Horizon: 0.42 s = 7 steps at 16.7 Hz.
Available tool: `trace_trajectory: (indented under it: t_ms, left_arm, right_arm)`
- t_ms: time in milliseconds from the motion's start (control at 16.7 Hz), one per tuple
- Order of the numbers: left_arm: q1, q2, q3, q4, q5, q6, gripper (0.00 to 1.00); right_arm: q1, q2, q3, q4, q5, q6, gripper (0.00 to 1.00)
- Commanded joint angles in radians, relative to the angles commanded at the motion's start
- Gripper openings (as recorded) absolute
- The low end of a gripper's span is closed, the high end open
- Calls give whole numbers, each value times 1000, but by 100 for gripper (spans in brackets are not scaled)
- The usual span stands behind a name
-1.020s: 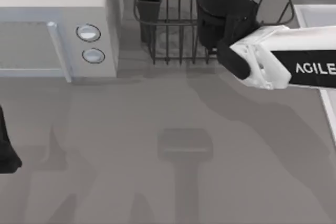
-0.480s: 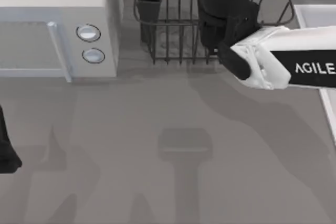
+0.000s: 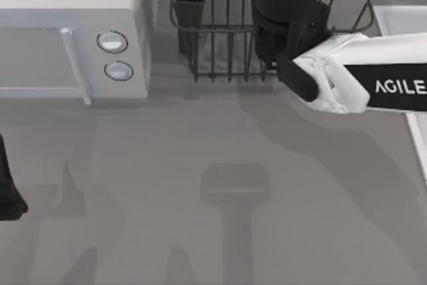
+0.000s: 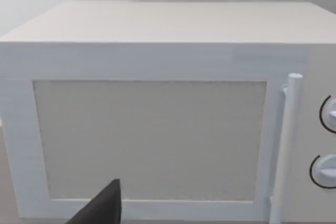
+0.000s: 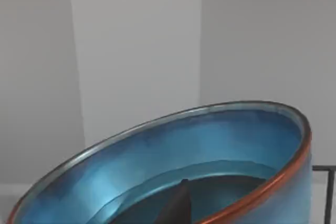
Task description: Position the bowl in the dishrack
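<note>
Right arm is reaching in from the top view's right edge, white shell with a black wrist section, ending over the dishrack (image 3: 220,45) at the table's (image 3: 200,165) far edge. The rack is dark grey wire: upright tines, a flared rim, a dark rectangular utensil cup (image 3: 189,1) at its left corner.

Right gripper (image 5: 176,208) is sitting at the bowl (image 5: 210,150). One dark finger (image 5: 177,203) is showing inside the bowl; can't tell whether the fingers are pinching it. The bowl is round, with a glossy blue glazed interior and a thin copper-orange rim, and it is tilted against a plain pale wall. In the top view a sliver of blue is peeking out at the rack's far side.

Left gripper (image 4: 100,211) is parked at the table's left edge, facing the white boxy microwave (image 4: 157,77): matte door panel, vertical bar handle, two round knobs. Finger state: can't tell.
</note>
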Motion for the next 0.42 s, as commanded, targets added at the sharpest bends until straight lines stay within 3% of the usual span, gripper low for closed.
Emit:
trace_trajectory:
  t_ms: [120,420]
  left_arm:
    - [0,0,0,0,0,0,100]
    - [0,0,0,0,0,0,100]
  right_arm:
    - [0,0,0,0,0,0,100]
    - [0,0,0,0,0,0,100]
